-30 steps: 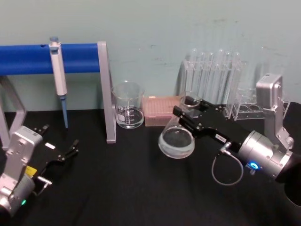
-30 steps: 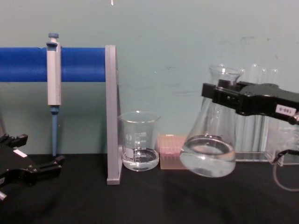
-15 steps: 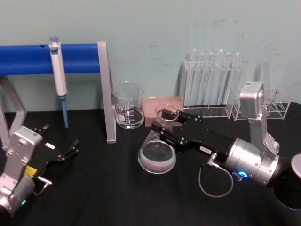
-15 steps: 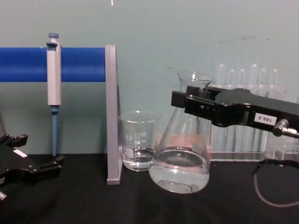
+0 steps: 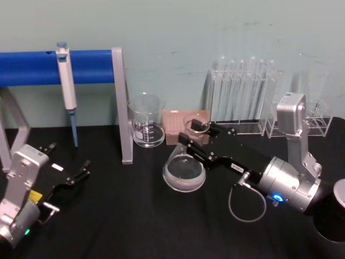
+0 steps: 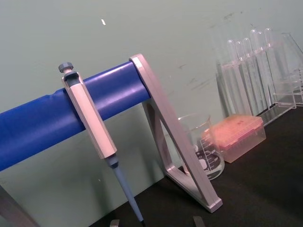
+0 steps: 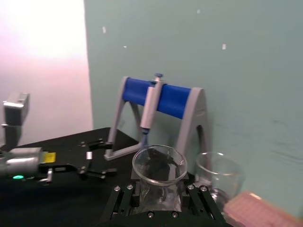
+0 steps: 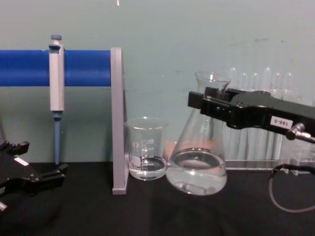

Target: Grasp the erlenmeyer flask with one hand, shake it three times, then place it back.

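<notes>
The flask [image 8: 197, 167] is in the middle of the black table [image 5: 135, 226], a little in front of the beaker [image 8: 145, 150] and the pink box [image 6: 239, 137]. It leans a bit, with its neck tipped to the robot's right, and it has some water [image 8: 196, 164] at the bottom. I cannot tell if its bottom touches the table. The right gripper [image 8: 203, 103] reaches in from the right and has its two black fingers [image 7: 125, 196] closed tight on the neck, one on each side, just under the rim. The round mouth of the flask sits between them in the right wrist view. Behind the arm, tall test tubes [image 5: 245, 97] stand by the wall. Far to the left a pipette [image 5: 66, 81] hangs on a blue bar [image 5: 32, 67]. The left gripper [image 8: 42, 157] sits low at the left side of the table, well away from the flask, with its fingers spread apart and nothing in them
</notes>
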Controlling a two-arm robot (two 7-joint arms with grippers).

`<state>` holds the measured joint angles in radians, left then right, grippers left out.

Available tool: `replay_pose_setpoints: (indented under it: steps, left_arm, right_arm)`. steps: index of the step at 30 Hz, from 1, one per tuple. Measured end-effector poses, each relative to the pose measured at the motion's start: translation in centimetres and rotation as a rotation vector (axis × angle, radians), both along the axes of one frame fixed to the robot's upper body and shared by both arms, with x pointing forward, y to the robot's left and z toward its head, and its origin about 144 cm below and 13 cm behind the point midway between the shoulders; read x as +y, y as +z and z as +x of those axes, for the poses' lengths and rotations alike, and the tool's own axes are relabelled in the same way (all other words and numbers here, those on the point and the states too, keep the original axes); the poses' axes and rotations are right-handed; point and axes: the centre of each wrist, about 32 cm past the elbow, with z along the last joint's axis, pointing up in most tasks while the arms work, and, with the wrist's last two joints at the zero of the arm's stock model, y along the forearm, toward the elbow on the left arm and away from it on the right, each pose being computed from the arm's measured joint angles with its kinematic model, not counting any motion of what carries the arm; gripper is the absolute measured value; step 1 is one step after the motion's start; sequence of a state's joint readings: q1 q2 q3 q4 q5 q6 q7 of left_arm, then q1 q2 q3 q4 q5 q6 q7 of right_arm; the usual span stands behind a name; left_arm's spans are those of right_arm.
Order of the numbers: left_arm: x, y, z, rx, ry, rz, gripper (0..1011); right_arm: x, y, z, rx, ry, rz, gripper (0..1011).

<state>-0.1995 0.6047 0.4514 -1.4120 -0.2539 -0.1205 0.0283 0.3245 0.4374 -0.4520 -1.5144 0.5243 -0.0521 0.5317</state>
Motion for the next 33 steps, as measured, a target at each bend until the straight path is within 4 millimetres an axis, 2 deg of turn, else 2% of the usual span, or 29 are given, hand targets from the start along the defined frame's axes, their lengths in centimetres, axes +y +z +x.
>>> replay_pose_setpoints:
  steps: [13, 33]
  left_arm:
    - [0.0, 0.0, 0.0, 0.000, 0.000, 0.000, 1001]
    - [0.0, 0.0, 0.0, 0.000, 0.000, 0.000, 1001]
  right_arm:
    - [-1.4, 0.0, -0.3, -0.013, -0.197, 0.008, 450]
    - [-5.9, 0.2, -1.1, -0.003, -0.524, -0.021, 450]
